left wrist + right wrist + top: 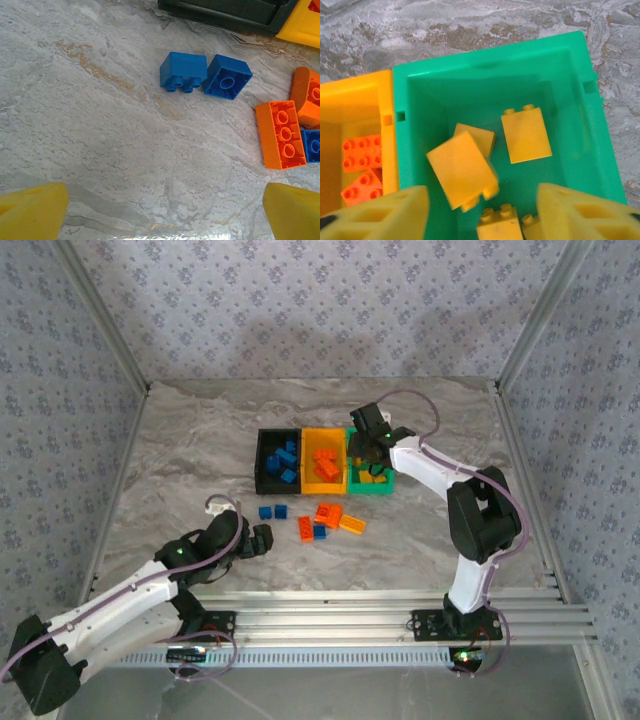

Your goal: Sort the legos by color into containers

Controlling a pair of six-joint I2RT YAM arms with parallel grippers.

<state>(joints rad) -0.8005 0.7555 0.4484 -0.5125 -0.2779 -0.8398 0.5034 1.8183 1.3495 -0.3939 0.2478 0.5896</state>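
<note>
You have three bins [324, 487], and loose beside them three blue bricks [265, 511], three orange bricks [328, 513], one yellow brick [352, 524].

A grey marbled stone-look surface [190, 450] with tan veins fills the middle of the frame; pale wallpapered walls [300, 300] with small floral motifs enclose it, silver aluminium rails [340, 625] lining the lower edge

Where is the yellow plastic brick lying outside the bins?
In the top view, the yellow plastic brick lies rightmost among the loose ones, beside an orange brick, just in front of the green plastic bin.
</note>
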